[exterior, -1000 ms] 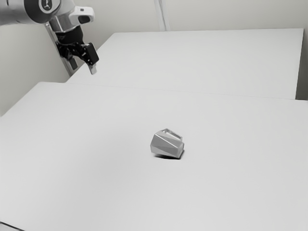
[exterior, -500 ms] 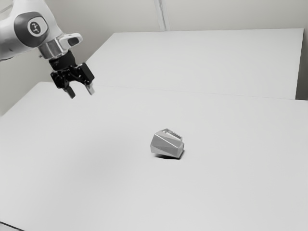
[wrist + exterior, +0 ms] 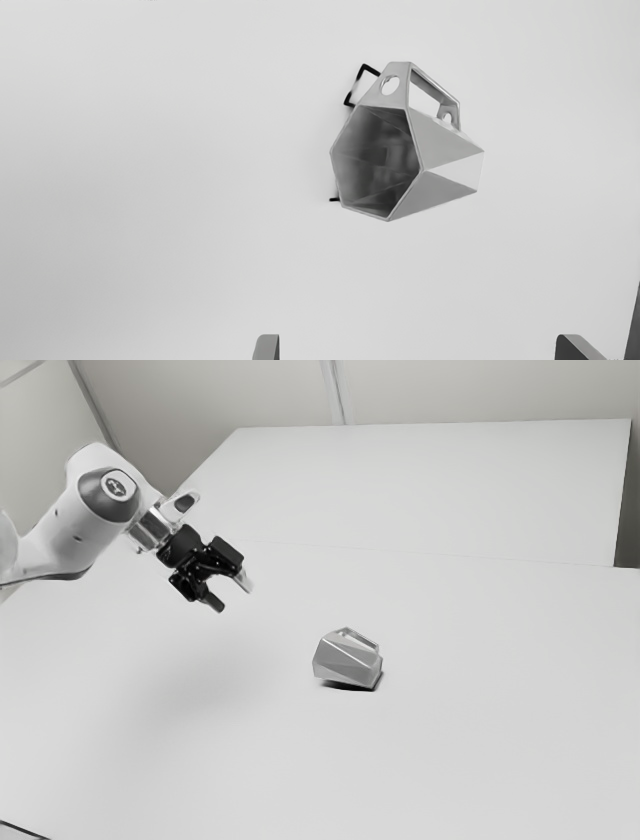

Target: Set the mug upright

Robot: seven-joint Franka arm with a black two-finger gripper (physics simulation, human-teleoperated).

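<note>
The mug (image 3: 346, 660) lies on its side on the table (image 3: 450, 760), its handle (image 3: 400, 97) raised from the body and its mouth (image 3: 377, 160) turned partly toward the wrist camera. The gripper (image 3: 232, 596) hangs above the table on the mug's exterior-view-left side, apart from it, its two fingertips spread wide with nothing between them. The step in hand looks like the approach. The likeliest trouble is a fingertip knocking the rim or handle on the way in, because the mug sits ahead of the fingers rather than squarely between them; that could spin it or roll it from one flat facet to the next. A grip on the slanting sides could slip as the walls taper toward the base, and a pinch on the handle alone might let the body swing during the turn. If the mug is tipped too far or released before its base sits flat, it may topple again. As for room, the mug rests well in from the table's visible edges, so there looks to be space to come at it from either side and to rotate it. A thin line (image 3: 400, 554) crosses the white surface beyond it; I cannot tell whether that marks a join or an edge, so setting it down near where it lies seems safest.
</note>
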